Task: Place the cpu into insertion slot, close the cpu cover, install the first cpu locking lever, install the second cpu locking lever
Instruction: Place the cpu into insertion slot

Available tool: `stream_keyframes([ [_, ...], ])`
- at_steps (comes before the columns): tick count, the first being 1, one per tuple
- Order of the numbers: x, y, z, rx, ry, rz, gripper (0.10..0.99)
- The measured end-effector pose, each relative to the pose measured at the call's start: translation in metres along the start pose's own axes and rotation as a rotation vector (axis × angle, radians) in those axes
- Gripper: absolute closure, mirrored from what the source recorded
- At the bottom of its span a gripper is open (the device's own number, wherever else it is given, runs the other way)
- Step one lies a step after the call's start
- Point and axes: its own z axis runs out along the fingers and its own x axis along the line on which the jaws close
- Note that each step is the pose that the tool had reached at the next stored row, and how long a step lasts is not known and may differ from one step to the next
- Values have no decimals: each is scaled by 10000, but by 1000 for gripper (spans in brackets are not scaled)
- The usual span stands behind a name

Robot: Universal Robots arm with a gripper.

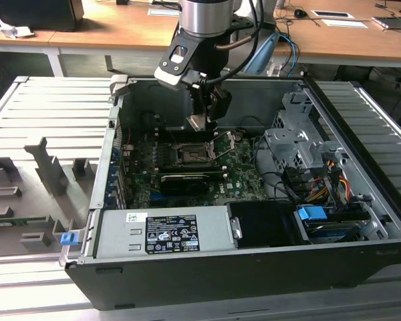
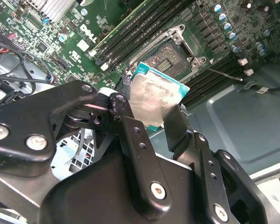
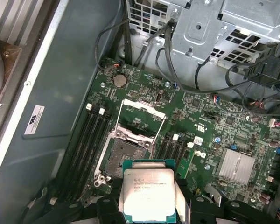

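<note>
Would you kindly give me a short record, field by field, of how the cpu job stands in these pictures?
claw: shut on the cpu, inside the open computer case
cpu: gripped at two opposite edges, metal top showing in the first wrist view, held above the board, not in the socket
insertion slot: uncovered and empty
cpu cover: swung back off the slot
locking levers: released, not latched
task state: insertion not finished yet
</note>
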Motion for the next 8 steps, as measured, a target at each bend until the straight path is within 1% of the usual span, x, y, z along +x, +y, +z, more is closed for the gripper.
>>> stream_keyframes([
  [1, 0, 0, 1, 0, -2, 13, 561],
  [3, 0, -1, 5, -5, -18, 207, 561],
  [8, 0, -1, 7, -8, -32, 372, 561],
])
